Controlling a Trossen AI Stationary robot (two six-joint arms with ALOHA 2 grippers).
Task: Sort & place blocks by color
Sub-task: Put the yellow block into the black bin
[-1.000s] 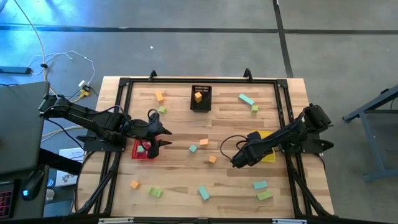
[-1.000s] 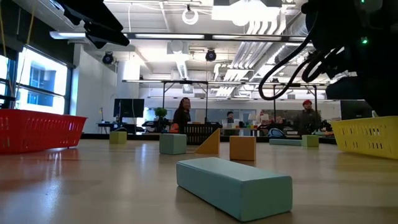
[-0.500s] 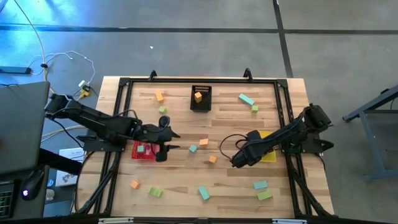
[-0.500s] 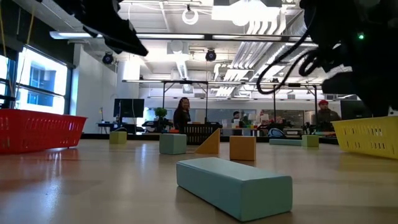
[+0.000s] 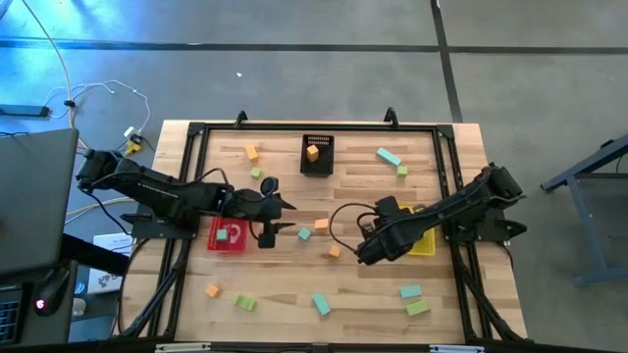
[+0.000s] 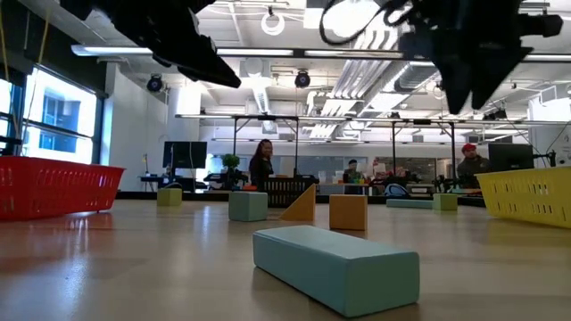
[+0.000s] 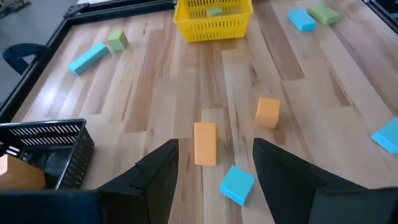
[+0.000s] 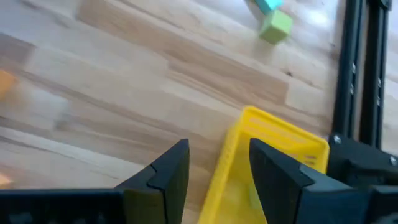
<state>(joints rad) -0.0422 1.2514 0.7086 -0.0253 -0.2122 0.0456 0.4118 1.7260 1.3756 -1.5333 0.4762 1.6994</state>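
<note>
Orange, teal and green blocks lie scattered on the wooden table. My left gripper hangs open right of the red basket. Ahead of it, as its wrist view shows, lie an orange bar, a teal cube and an orange cube, all flat on the table. My right gripper hangs open above the table, left of the yellow basket, near the orange cube. In the right wrist view nothing is between its fingers. One orange block sits in the black basket.
Near the front edge lie an orange block, a green one and teal ones. Far right lie a teal bar and a green cube. A black frame borders the table.
My left gripper has gone from over the red basket toward the table's right, sinking a little, and now hangs near the blocks in the middle. My right gripper has risen above the table and tipped, shifting slightly toward the left.
</note>
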